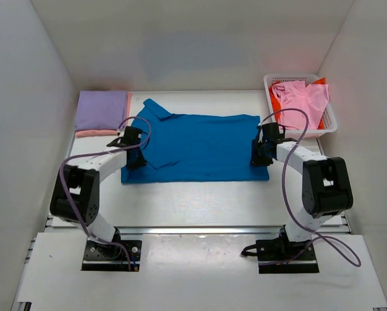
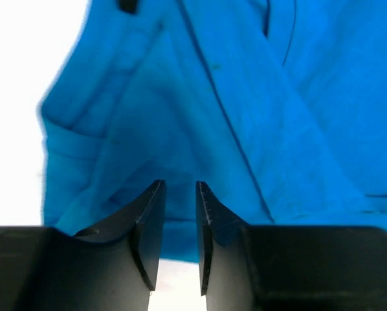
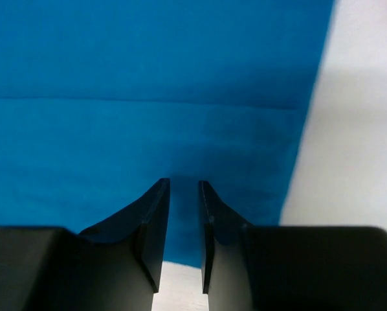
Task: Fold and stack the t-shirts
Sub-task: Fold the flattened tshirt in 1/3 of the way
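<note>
A bright blue collared t-shirt (image 1: 197, 146) lies spread flat on the white table, collar to the left and its left sleeve folded in. My left gripper (image 1: 134, 150) sits low over its left edge. In the left wrist view my left gripper (image 2: 180, 188) has its jaws narrowly apart over the shirt's folded sleeve (image 2: 180, 116), with nothing between them. My right gripper (image 1: 261, 155) is at the shirt's right hem. In the right wrist view my right gripper (image 3: 184, 184) is also narrowly open over flat blue cloth (image 3: 148, 129) near its corner.
A folded lavender t-shirt (image 1: 101, 109) lies on a salmon one (image 1: 95, 133) at the back left. A white mesh basket (image 1: 331, 116) at the back right holds a pink t-shirt (image 1: 303, 98) and an orange-red one (image 1: 320, 82). White walls enclose the table.
</note>
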